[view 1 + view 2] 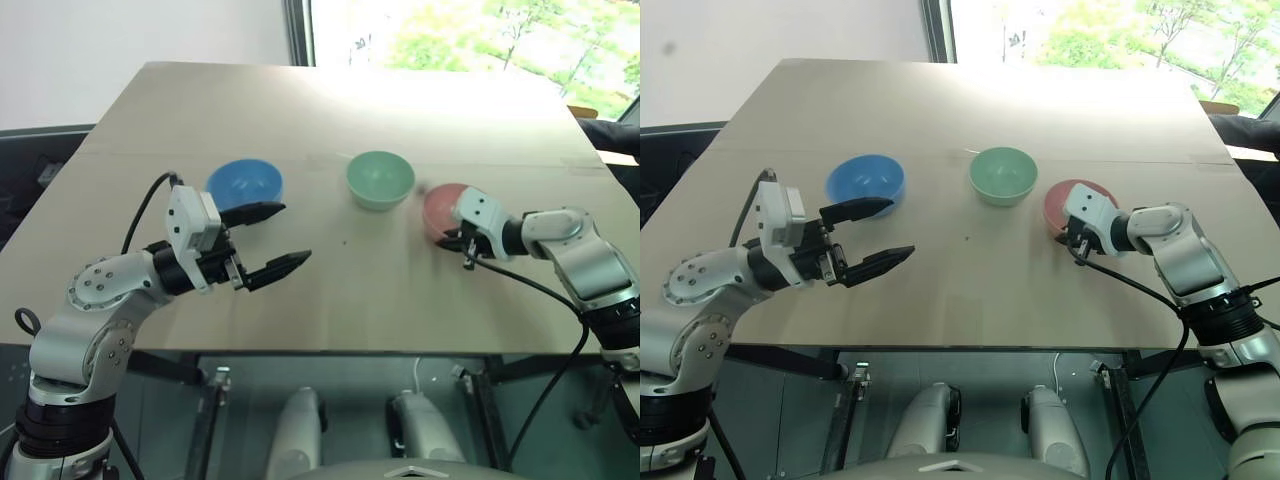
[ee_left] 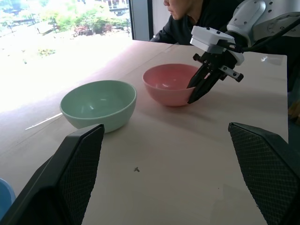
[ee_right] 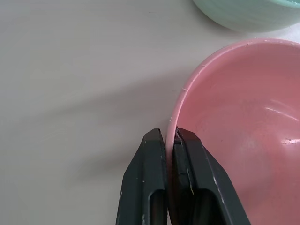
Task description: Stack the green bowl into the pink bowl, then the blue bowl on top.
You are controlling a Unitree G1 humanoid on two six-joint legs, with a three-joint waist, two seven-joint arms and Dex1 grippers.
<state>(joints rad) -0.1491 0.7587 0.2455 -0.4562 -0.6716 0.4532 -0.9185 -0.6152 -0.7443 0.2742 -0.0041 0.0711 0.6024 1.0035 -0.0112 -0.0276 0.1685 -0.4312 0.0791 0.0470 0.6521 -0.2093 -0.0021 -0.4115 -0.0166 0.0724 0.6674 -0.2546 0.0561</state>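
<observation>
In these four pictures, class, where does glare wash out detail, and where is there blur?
Left eye view: window light bleaches the far table. Left wrist view: the same glare whitens the table behind the green bowl; its own fingers are sharp. Right wrist view: soft shadow beside the pink bowl, its rim pinched by the right gripper.

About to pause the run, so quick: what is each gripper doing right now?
Left gripper: open, holding nothing, near the blue bowl.
Right gripper: shut on the pink bowl, pinching its rim.
</observation>
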